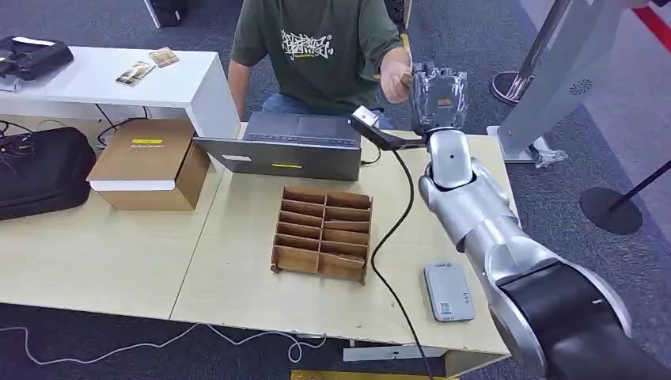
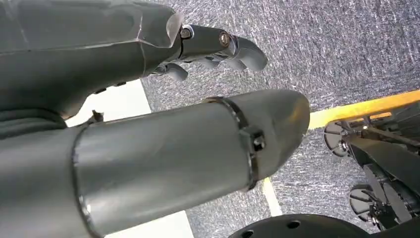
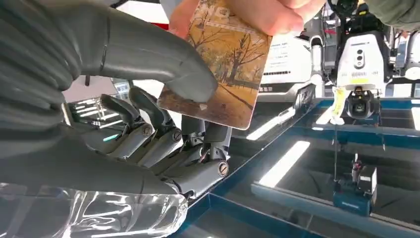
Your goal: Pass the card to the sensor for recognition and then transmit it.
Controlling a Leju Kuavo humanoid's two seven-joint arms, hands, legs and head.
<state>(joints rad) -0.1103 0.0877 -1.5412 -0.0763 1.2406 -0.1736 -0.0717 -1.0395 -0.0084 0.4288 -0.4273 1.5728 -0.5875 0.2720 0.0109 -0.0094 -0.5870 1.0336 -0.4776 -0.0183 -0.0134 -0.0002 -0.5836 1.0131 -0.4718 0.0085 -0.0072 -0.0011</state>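
We judge that the task is at its handover: our right hand (image 3: pixel 163 114) is raised over the far edge of the table (image 1: pixel 103 261), and its thumb presses the card (image 3: pixel 218 64) against the fingers (image 3: pixel 148 124) behind it, while a person's hand (image 3: pixel 267 15) holds the card's opposite end. We cannot tell from this if the card was already shown to the sensor (image 1: pixel 448 290), which lies flat on the table near us. The card's long axis runs from our palm toward the person, picture side facing the wrist camera. Our left hand (image 2: pixel 208 47) hangs over the floor, fingers extended, holding nothing.
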